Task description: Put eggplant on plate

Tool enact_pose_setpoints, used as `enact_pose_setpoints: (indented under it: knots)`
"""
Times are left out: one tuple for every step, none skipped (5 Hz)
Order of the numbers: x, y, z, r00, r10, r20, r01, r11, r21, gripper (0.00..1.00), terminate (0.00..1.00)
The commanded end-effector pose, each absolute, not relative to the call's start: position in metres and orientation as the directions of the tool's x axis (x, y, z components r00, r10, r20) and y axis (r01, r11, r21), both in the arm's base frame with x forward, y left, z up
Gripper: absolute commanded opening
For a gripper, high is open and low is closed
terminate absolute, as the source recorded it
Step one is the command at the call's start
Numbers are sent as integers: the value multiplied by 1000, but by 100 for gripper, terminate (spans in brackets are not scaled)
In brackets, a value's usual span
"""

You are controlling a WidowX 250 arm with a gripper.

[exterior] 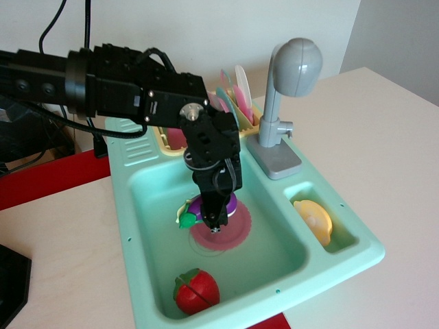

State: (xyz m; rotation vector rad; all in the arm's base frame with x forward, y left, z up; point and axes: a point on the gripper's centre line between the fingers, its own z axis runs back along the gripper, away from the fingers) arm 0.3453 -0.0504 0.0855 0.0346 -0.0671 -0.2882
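Note:
My gripper (pixel 217 218) is shut on the purple eggplant (pixel 199 208), whose green cap (pixel 186 219) sticks out to the left. It holds the eggplant low over the left part of the round pink plate (pixel 230 229), which lies flat in the basin of the teal toy sink (pixel 144 185). I cannot tell whether the eggplant touches the plate. The arm hides the plate's upper left part.
A red toy strawberry (pixel 196 291) lies at the basin's front. A yellow piece (pixel 314 219) sits in the small right compartment. A grey faucet (pixel 285 103) stands at the back right. A yellow rack with upright plates (pixel 236 96) and a pink cup (pixel 176 139) is behind the arm.

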Motion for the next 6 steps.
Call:
enact_pose_setpoints:
  knots:
    - [348,-50,79,962,-262,75,258,964,63,0,0]
    - [350,-56,71,964,-254,75,249,966,75,0,0]
    - [354,-54,73,968,-229,104,221,972,82,100,0]
    - [339,-23,98,974,-119,193,107,992,74,100,0]
    - [313,4,118,972,-76,221,61,996,72,100,0]
    - [294,30,152,965,-42,259,26,998,62,100,0]
